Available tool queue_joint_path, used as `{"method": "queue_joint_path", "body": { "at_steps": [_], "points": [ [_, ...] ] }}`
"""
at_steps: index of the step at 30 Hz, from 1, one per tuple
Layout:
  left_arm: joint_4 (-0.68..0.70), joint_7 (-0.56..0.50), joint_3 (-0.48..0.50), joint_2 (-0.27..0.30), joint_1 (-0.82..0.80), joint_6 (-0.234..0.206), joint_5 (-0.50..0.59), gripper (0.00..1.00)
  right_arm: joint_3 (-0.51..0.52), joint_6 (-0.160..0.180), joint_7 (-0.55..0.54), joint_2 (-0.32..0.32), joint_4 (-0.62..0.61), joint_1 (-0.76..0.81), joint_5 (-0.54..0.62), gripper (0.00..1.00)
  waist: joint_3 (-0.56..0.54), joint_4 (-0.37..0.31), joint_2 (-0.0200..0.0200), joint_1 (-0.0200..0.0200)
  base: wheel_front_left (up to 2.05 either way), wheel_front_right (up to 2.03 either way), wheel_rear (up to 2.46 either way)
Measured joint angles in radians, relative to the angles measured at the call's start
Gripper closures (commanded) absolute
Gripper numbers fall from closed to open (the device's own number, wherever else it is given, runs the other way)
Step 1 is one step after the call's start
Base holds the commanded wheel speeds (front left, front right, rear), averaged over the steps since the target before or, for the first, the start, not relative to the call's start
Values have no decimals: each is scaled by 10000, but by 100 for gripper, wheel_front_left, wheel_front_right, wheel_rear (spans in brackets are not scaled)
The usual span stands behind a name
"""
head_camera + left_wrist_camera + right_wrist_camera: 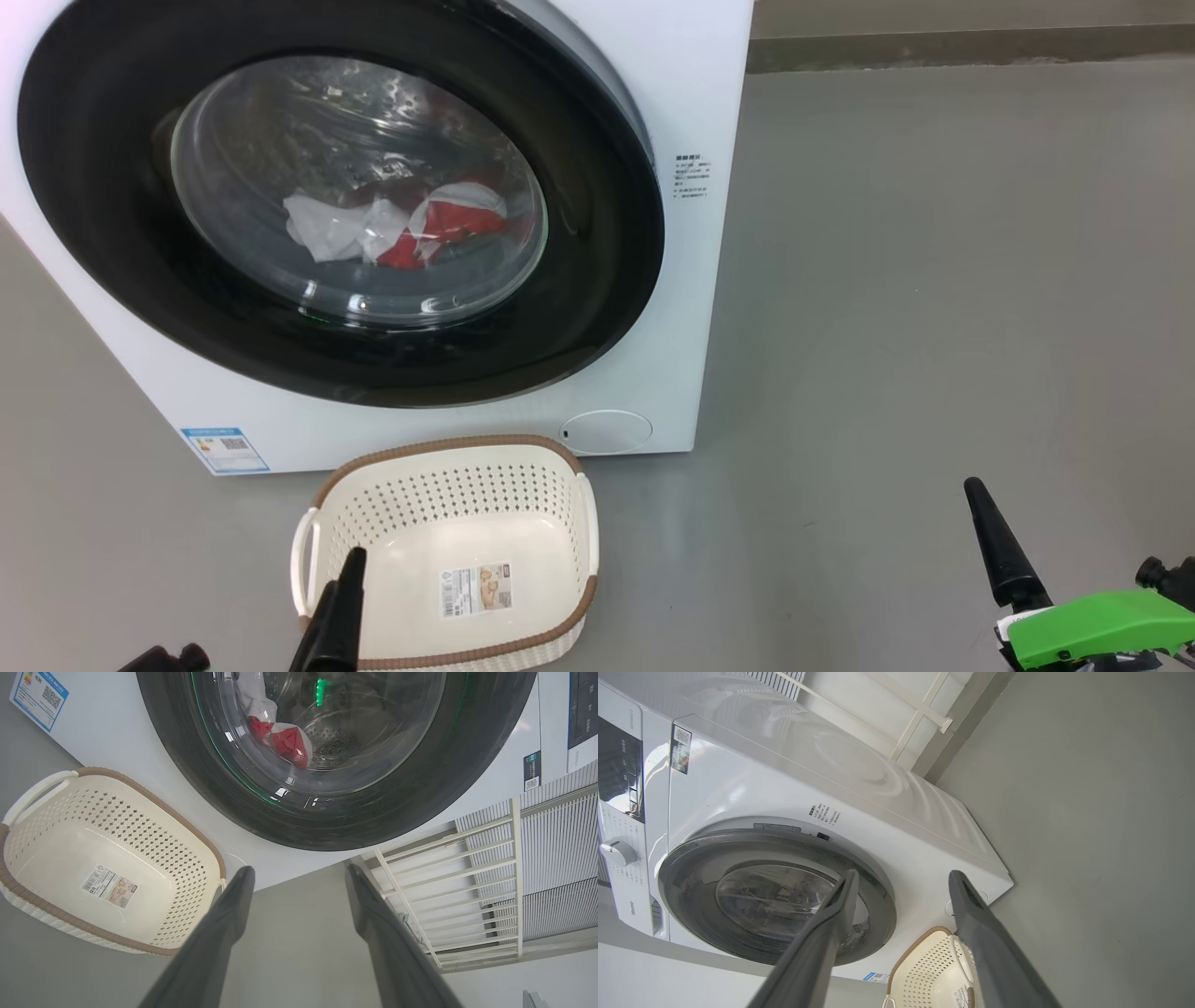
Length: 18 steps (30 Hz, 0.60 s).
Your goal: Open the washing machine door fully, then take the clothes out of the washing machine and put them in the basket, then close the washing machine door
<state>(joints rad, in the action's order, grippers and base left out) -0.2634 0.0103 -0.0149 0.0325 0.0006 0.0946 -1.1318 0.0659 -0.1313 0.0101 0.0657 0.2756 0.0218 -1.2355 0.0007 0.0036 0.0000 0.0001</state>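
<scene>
1. A big white boxy front-loading washing machine (714, 308) stands on the grey floor (934, 327). Its large round door (597, 317), with a glossy black rim and a bulging clear glass window, stands slightly ajar.
2. The clothes (439, 224), soft red and white fabric, lie bunched low in the steel drum and show through the glass.
3. A small cream perforated plastic basket (439, 446) with a brown woven-look rim and white handles sits on the floor just in front of the machine, below the door. A paper label (476, 590) lies on its bottom.
4. The left hand (299, 870) has its two dark fingers spread wide with nothing between them. In the head view one finger overlaps the basket's near left corner.
5. The right hand (904, 873) has its fingers spread wide and holds nothing. In the head view it is low, to the right of the basket, over bare floor and well apart from the machine.
</scene>
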Motion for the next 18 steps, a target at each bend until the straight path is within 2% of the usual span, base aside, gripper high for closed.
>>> {"method": "queue_joint_path", "body": {
  "at_steps": [18],
  "points": [
    [305,460,-297,10,63,-341,2270,0,-148,0,474,205,-132,214,1643,0,-4,28,0,0,0,0,0]
  ]
}}
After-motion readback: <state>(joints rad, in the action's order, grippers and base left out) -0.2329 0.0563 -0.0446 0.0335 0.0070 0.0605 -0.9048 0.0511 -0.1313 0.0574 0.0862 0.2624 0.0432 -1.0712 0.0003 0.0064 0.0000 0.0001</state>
